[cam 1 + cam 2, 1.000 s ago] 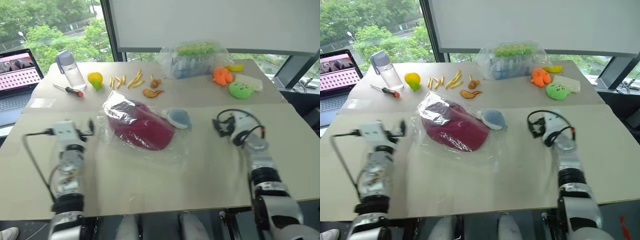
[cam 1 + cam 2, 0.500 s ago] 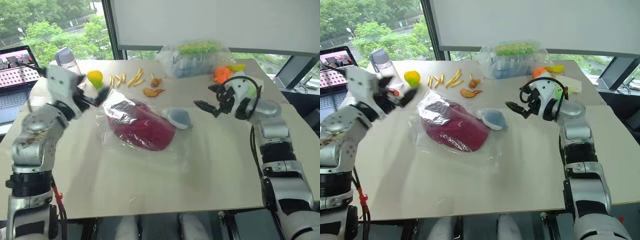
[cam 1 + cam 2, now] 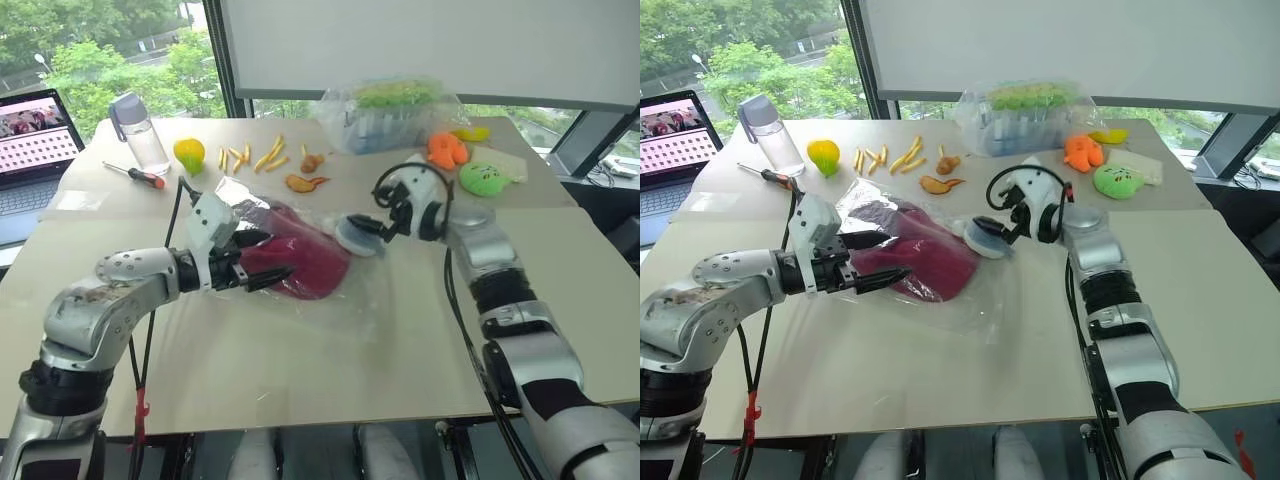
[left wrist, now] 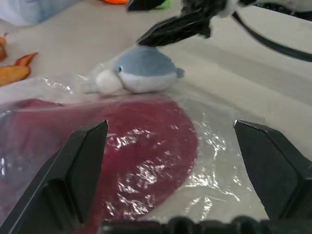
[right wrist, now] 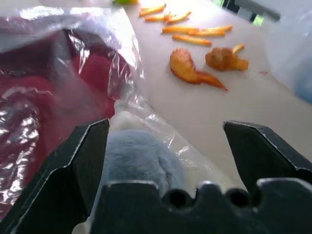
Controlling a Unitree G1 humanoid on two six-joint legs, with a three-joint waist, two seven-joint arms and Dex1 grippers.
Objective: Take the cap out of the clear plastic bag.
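Left gripper [image 3: 878, 261]: fingers spread wide — poised at the near edge of the clear plastic bag [image 3: 970, 300].
Right gripper [image 3: 992, 222]: fingers apart, over the grey-blue plush toy.
Cap [image 3: 920, 262]: inside bag, mid-table [image 3: 1040, 350].

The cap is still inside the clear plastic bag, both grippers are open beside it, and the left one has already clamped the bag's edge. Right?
Not quite. The cap is inside the clear plastic bag, but the left gripper has clamped nothing: the left wrist view shows its fingers spread wide above the bag. The right gripper is open too.
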